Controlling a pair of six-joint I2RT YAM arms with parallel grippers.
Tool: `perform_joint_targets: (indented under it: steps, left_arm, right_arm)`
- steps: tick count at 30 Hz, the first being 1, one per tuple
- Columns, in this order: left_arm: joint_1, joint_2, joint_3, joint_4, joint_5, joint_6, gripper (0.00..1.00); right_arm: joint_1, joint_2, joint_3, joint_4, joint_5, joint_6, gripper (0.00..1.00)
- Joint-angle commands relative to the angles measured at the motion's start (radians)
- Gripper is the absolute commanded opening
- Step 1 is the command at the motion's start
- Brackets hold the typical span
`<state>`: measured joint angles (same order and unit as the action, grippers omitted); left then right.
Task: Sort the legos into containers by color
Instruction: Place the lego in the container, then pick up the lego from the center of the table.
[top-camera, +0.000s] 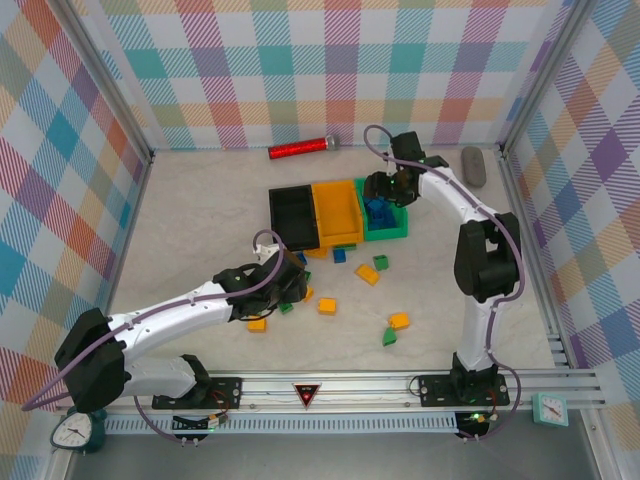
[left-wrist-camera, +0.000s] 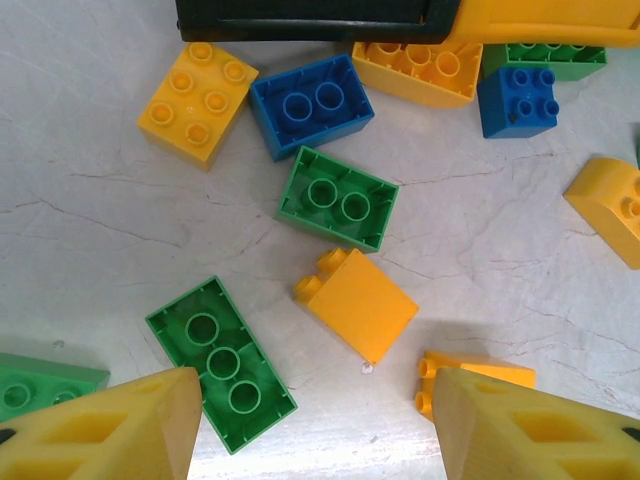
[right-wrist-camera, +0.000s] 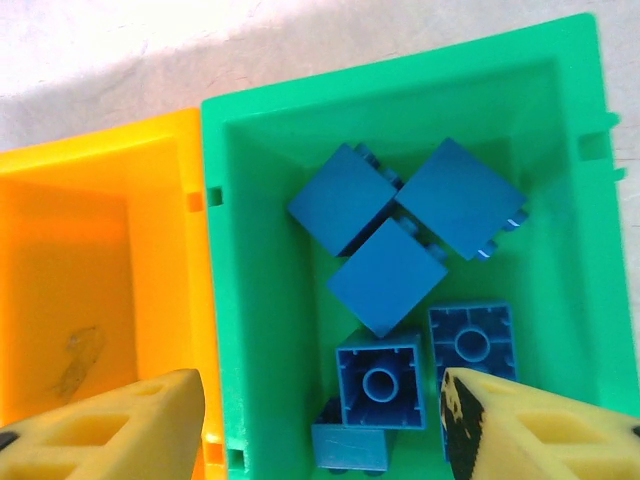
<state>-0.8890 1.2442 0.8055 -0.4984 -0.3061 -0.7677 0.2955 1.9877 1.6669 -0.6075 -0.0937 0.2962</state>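
In the green bin (right-wrist-camera: 262, 250), six blue bricks (right-wrist-camera: 388, 275) are lying in a loose heap. Three are showing smooth faces and two are lying hollow side up. The right gripper (right-wrist-camera: 322, 420) is hanging directly above them. Its yellow fingers (right-wrist-camera: 110, 430) are standing wide apart and gripping nothing. One hollow-side-up blue brick (right-wrist-camera: 380, 385) is lying on the bin floor below the gap, clear of both fingers.

The orange bin (right-wrist-camera: 150, 230) is standing wall to wall against the green bin. From the top camera the black bin (top-camera: 274, 212), orange bin (top-camera: 338, 240) and green bin (top-camera: 388, 234) are sitting side by side in one row. The right gripper (top-camera: 380, 195) is hovering over the green one.

Near the row, loose bricks are lying scattered on the table (top-camera: 200, 200). The left gripper (left-wrist-camera: 315, 420) is hovering over them, released, with nothing between its fingers (left-wrist-camera: 120, 430). An orange brick (left-wrist-camera: 357, 303) is lying on its side just ahead of the gap. A long green brick (left-wrist-camera: 220, 365), hollow side up, is lying just beside one finger. A small orange piece (left-wrist-camera: 475, 385) is lying partly under the other. Beyond them a second green brick (left-wrist-camera: 338, 197), a blue brick (left-wrist-camera: 310, 103) and an orange studded brick (left-wrist-camera: 197, 100) are lying close to the black bin (left-wrist-camera: 300, 20).

In the top view the left gripper (top-camera: 290, 285) is hovering in front of the black bin. A red cylinder (top-camera: 300, 150) and a grey oval object (top-camera: 473, 165) are lying at the far edge, well apart from the bricks.
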Motion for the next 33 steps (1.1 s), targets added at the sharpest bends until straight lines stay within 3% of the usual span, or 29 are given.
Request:
perform_joint_targets:
  steps: [1, 8, 17, 23, 33]
  left_arm:
    - [-0.013, 0.013, 0.011, -0.023, -0.020, -0.007, 0.62]
    - [-0.013, 0.112, 0.077, -0.038, -0.036, 0.022, 0.62]
    - [0.023, 0.229, 0.189, -0.085, -0.042, 0.070, 0.62]
    - [0.089, 0.330, 0.252, -0.073, 0.042, 0.110, 0.62]
    - [0.148, 0.447, 0.346, -0.090, 0.094, 0.108, 0.62]
  right_arm:
    - [0.001, -0.100, -0.091, 0.018, -0.061, -0.031, 0.64]
    - [0.019, -0.329, -0.404, 0.100, -0.080, -0.042, 0.64]
    - [0.029, -0.576, -0.735, 0.157, -0.005, -0.057, 0.65]
    - [0.030, -0.662, -0.868, 0.204, 0.031, -0.039, 0.65]
    - [0.030, -0.679, -0.937, 0.261, 0.014, 0.012, 0.65]
